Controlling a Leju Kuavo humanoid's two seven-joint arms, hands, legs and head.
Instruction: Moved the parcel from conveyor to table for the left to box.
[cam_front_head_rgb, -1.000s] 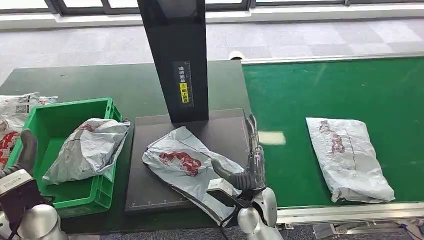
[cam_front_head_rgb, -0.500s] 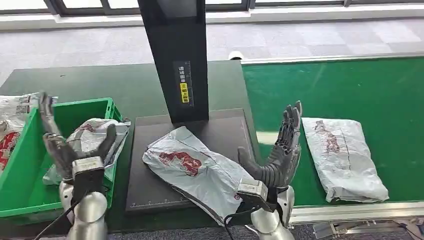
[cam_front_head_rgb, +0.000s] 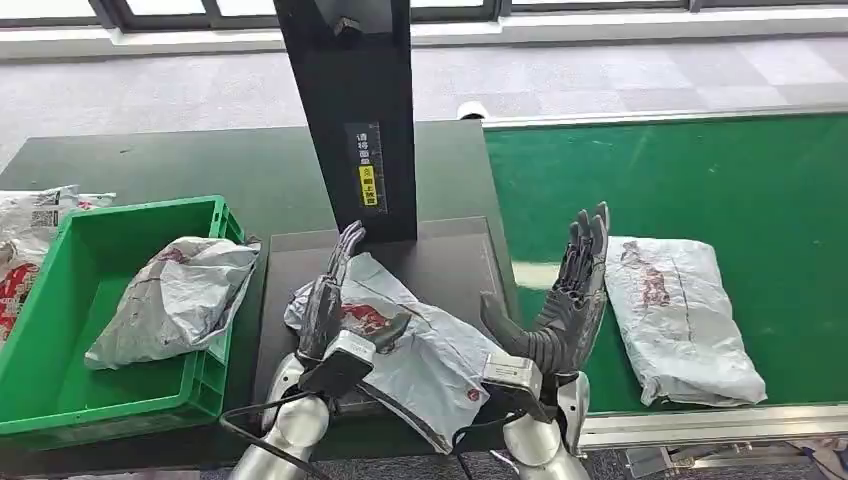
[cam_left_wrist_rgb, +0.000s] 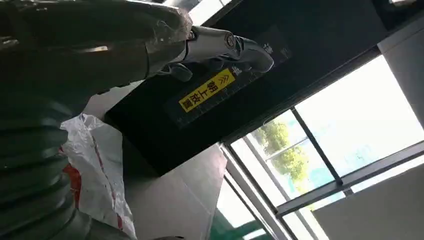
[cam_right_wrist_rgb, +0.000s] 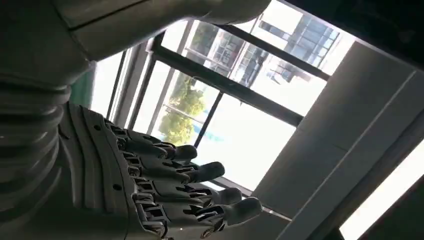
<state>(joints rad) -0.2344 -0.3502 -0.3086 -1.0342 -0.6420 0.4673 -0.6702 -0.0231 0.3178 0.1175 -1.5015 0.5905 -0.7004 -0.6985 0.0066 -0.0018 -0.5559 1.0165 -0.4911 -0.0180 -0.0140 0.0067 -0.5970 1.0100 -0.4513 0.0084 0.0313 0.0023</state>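
Note:
A grey plastic parcel with red print (cam_front_head_rgb: 400, 335) lies on the dark scale plate (cam_front_head_rgb: 455, 262) in the middle of the table; its white and red edge (cam_left_wrist_rgb: 95, 172) lies close by in the left wrist view. My left hand (cam_front_head_rgb: 335, 300) hovers over the parcel's left part, fingers stretched apart, holding nothing. My right hand (cam_front_head_rgb: 560, 300) stands raised between this parcel and the green conveyor (cam_front_head_rgb: 690, 180), fingers spread upward and empty (cam_right_wrist_rgb: 165, 185). A second grey parcel (cam_front_head_rgb: 680, 315) lies on the conveyor to the right of that hand.
A green crate (cam_front_head_rgb: 60, 370) at the left holds another grey parcel (cam_front_head_rgb: 175, 295). More bagged parcels (cam_front_head_rgb: 30, 215) lie beyond the crate's far left corner. A black post with a yellow label (cam_front_head_rgb: 360, 120) rises behind the scale plate.
My left hand has swung from over the green crate rightward to above the parcel on the scale plate. My right hand has stayed raised. The conveyor parcel has drifted slightly left.

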